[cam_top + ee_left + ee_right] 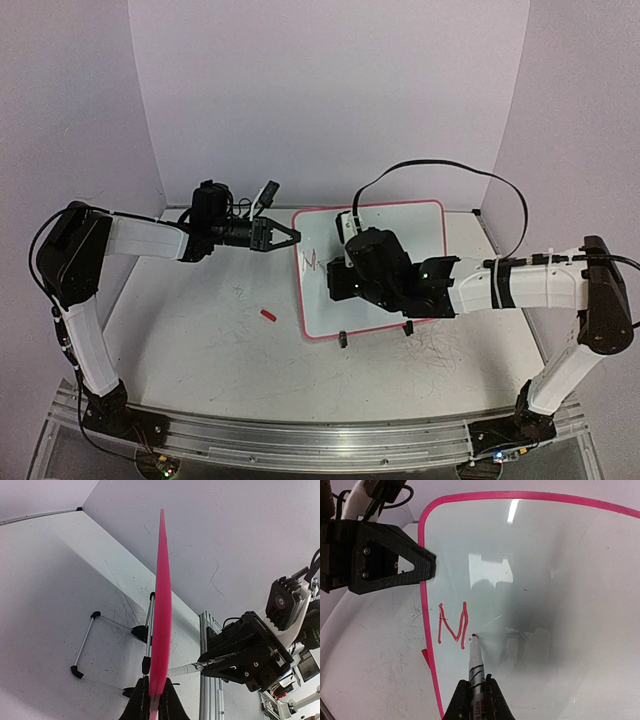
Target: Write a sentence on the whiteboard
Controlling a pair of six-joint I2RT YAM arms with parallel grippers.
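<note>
Standing right of centre on the white table, the glossy white, pink-rimmed rectangular whiteboard looks light, stiff and slick, apt to skid under the pen. Its left rim is the place to pinch, and the left gripper clamps it there. The right gripper is closed on a slim grey marker, whose tip touches the board just right of the red handwritten lettering, only an "M".
</note>
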